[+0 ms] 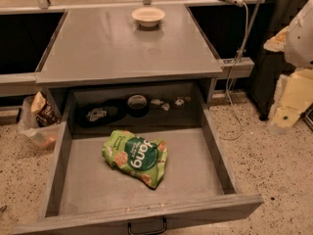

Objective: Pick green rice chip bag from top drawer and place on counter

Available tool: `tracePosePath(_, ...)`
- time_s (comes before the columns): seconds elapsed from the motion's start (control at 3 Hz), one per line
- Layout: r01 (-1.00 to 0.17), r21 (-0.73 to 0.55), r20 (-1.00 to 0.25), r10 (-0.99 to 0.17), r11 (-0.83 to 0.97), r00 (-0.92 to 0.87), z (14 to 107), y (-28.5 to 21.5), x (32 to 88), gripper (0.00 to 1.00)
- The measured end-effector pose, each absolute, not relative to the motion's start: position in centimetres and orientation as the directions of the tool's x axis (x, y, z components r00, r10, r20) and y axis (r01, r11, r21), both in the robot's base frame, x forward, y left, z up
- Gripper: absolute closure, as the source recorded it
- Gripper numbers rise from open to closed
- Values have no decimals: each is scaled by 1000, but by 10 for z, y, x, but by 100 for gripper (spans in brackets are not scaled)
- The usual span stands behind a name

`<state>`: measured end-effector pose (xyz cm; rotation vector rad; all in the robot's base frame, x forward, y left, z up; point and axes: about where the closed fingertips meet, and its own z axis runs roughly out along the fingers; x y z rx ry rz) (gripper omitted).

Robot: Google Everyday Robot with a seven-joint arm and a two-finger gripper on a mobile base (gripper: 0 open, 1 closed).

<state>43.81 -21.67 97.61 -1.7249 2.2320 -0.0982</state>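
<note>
The green rice chip bag [136, 157] lies flat in the middle of the open top drawer [215, 146], with its dark green label facing up. The drawer is pulled fully out and its dark handle [146, 226] shows at the bottom edge. The counter [98, 48] spans above the drawer. My gripper [289, 102] hangs at the far right edge of the view, over the floor, well to the right of the drawer and away from the bag. It holds nothing that I can see.
A white bowl [148, 16] stands at the back of the counter. Dark items and small scraps [138, 104] lie at the drawer's back. A brown-and-white snack bag in clear plastic [41, 119] sits on the floor at left. A white cable [239, 58] hangs at right.
</note>
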Motion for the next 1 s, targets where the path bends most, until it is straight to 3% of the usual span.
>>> tracePosePath(0.33,-930,-255,-206,-955,264,-215,973,-216,440,0)
tracePosePath(1.0,-943,-218,-284,-941,249,-183,858,-204,459,0)
